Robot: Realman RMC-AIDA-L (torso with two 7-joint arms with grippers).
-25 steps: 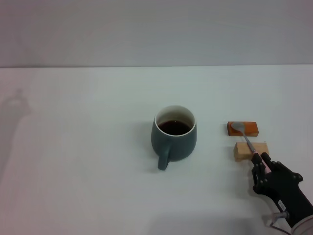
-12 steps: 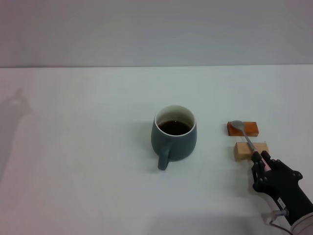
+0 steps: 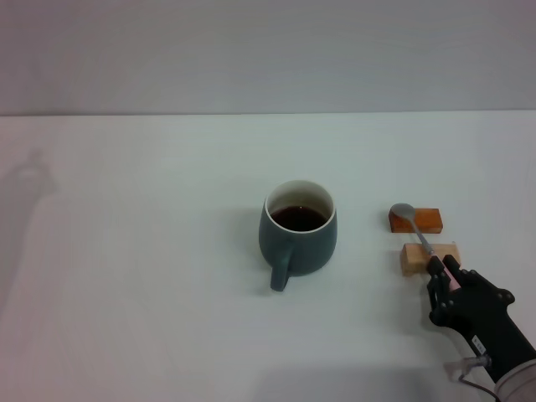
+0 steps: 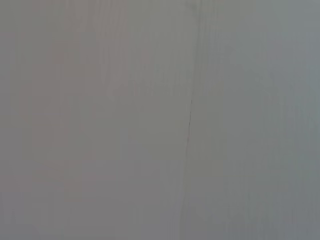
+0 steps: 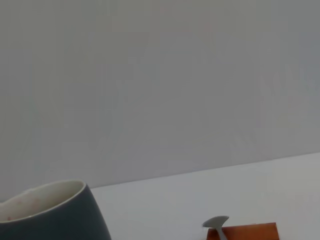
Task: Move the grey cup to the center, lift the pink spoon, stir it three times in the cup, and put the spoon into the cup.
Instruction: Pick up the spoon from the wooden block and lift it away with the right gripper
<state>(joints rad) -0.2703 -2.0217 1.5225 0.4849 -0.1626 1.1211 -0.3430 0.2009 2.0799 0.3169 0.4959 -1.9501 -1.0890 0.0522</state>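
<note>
Near the table's middle, the grey cup, upright, handle toward the robot, dark liquid inside. Well to its right, the pink spoon, bowl over the orange block, neck across the pale block, pink handle pinched in the closed right gripper. Left gripper nowhere in view.

**White table, one mug, two blocks**

The white table carries the grey cup near its middle, handle toward the near edge. Toward the right edge lie an orange-brown block and, just nearer, a pale wooden block.
</note>
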